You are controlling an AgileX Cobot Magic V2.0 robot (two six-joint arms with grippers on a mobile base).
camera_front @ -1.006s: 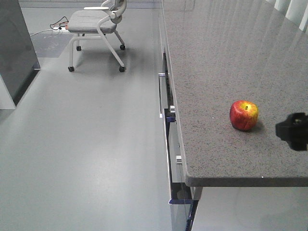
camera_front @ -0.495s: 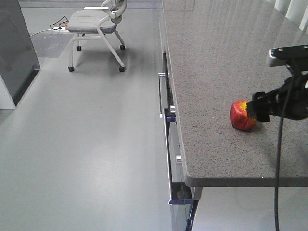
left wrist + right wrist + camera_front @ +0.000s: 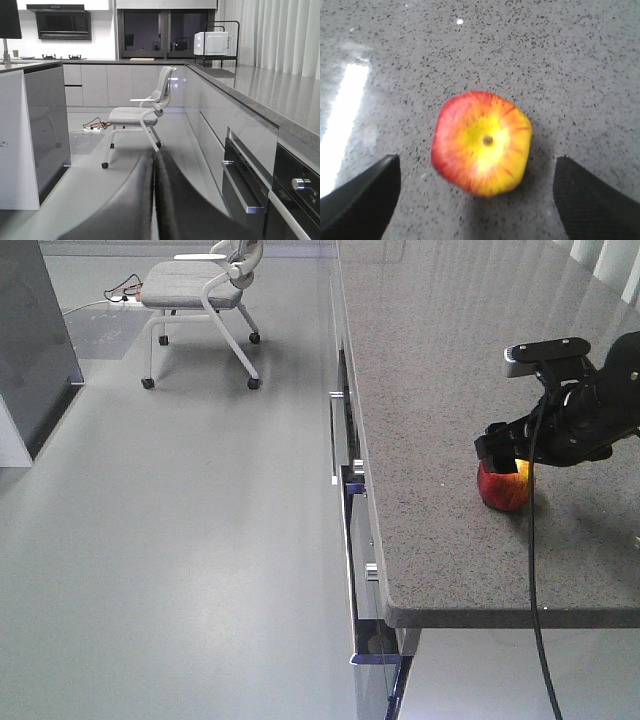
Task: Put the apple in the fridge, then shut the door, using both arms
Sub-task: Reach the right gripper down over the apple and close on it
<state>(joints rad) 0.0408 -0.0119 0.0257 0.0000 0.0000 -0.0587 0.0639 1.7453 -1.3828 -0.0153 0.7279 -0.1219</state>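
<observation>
Red and yellow, one apple (image 3: 481, 142) sits stem up on the speckled grey counter (image 3: 560, 60), directly beneath the right claw (image 3: 505, 447) and between its two black fingers (image 3: 362, 197). We count one apple, one counter, one chair, one microwave and two claws.

From the right wrist view we see bare counter on both sides of the fruit, between it and each finger. The right claw is spread wide, wider than the apple, and it touches nothing. From the front view it hangs low over the apple and hides the top of it. The right arm (image 3: 590, 405) reaches back from the claw across the counter, and one black cable (image 3: 535, 590) drops from it past the counter's front edge. Nothing else lies on the stone near the claw.

Beyond the counter edge, away from the right claw, the grey floor (image 3: 200, 540) is open. The white chair (image 3: 200, 290) stands well apart from the claw on its castors, and a dark grey panel (image 3: 30, 340) rises farther off still.

The left claw (image 3: 153, 165) shows only as a blurred dark shape low in its own view, its two fingers pressed together along a thin seam and holding nothing. Ahead of it stands the same chair, and the white microwave (image 3: 212, 42) sits on the far end of the counter, well away from it
</observation>
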